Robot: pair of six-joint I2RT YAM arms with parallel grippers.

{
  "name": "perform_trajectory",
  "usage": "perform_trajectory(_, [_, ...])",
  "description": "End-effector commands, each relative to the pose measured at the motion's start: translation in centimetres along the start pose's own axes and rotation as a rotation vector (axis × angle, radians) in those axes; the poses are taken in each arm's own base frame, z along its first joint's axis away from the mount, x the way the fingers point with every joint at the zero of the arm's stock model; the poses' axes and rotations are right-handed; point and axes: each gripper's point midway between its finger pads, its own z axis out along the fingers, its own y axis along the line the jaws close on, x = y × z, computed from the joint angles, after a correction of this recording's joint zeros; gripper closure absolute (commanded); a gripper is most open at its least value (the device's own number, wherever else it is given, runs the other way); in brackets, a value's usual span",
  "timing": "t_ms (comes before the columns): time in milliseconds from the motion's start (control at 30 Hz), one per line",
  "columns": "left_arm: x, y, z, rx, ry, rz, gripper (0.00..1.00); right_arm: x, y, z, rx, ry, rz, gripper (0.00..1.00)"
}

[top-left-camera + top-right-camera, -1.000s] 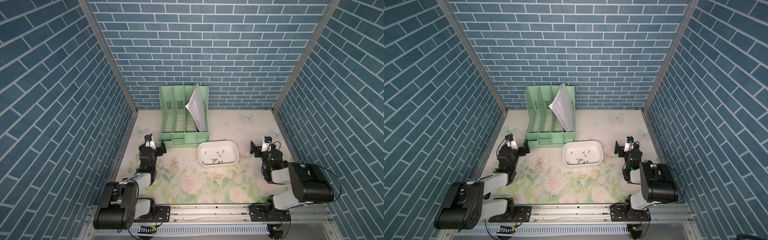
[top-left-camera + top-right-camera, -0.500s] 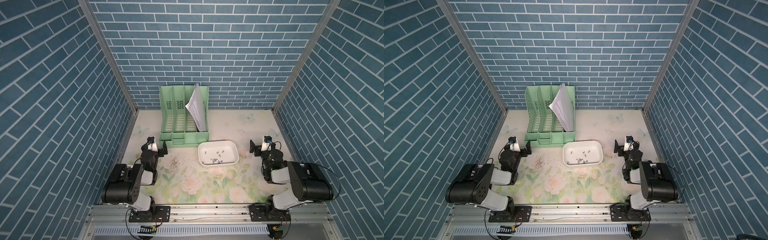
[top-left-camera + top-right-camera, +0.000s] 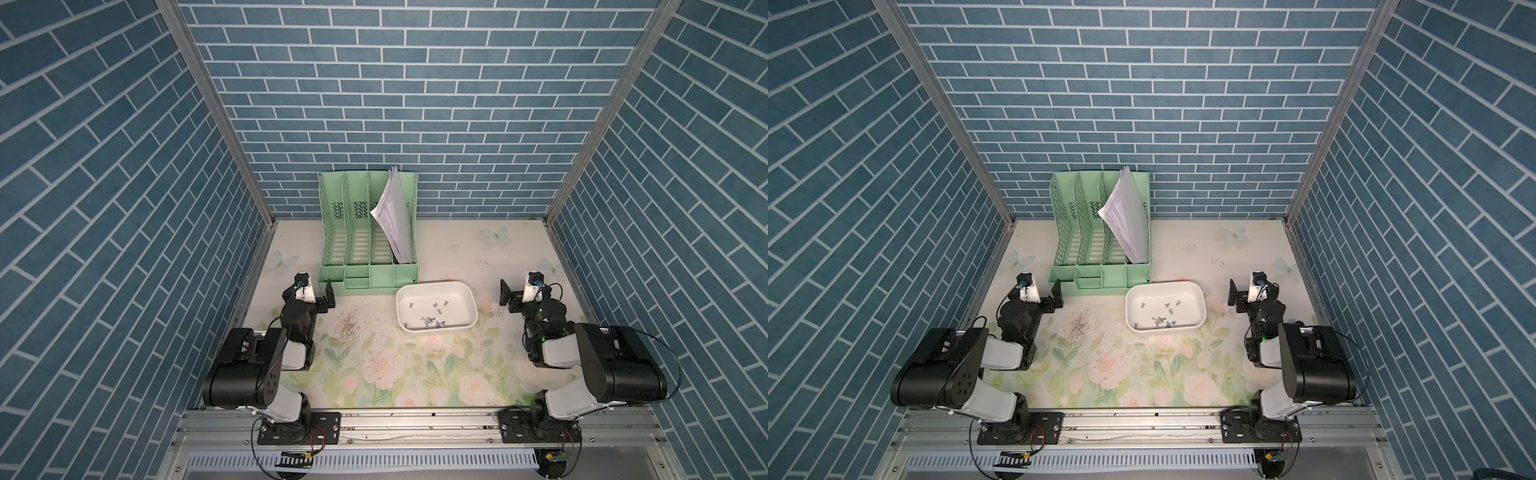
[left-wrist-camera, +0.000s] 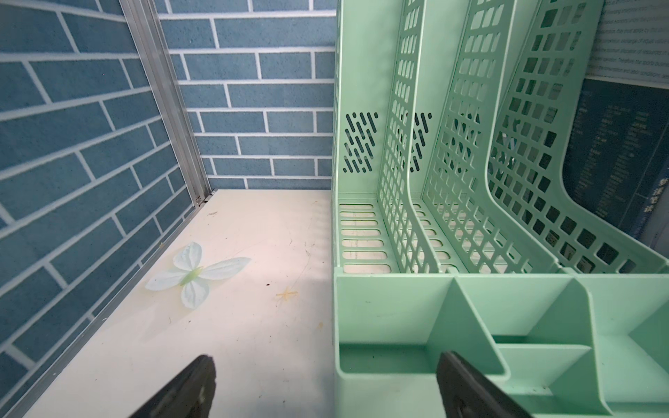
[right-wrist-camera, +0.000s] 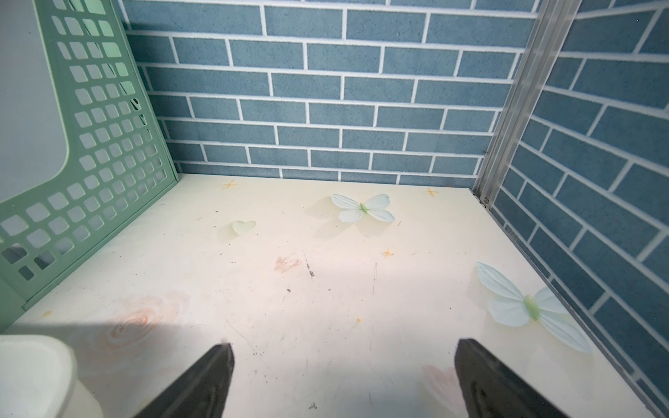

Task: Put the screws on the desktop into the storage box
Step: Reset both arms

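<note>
The white storage box (image 3: 468,292) (image 3: 1200,296) sits on the floral desktop (image 3: 415,365), right of centre, with several small dark screws (image 3: 432,320) (image 3: 1160,318) lying inside it. I make out no screw on the desktop outside the box. My left gripper (image 3: 311,291) (image 4: 325,362) is open and empty, low by the organiser's front left corner. My right gripper (image 3: 528,293) (image 5: 342,347) is open and empty over bare desktop, to the right of the box. A corner of the box (image 5: 36,362) shows in the right wrist view.
A mint-green file organiser (image 3: 368,249) (image 4: 470,307) holding white papers (image 3: 392,216) stands at the back, just behind the box. A patch of fine dark scratch marks (image 3: 349,326) lies left of the box. Blue brick walls close three sides; a metal rail (image 3: 415,419) runs along the front.
The left arm's lower links have folded back and inward toward its base, and its gripper has shifted slightly right. The right arm, the box and the screws have not moved.
</note>
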Motion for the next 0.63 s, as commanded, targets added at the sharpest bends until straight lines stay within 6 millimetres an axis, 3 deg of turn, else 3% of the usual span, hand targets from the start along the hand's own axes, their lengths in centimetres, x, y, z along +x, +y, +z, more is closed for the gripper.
perform_trajectory(0, [-1.04, 0.08, 0.16, 0.002, -0.037, 0.006, 0.0, 0.04, -0.1, 0.23, 0.019, 0.002, -0.038, 0.0])
perform_trajectory(600, [-1.07, 0.05, 0.17, 0.002, -0.038, 0.007, 0.0, -0.08, -0.03, 0.13, 0.022, -0.003, -0.043, 0.0])
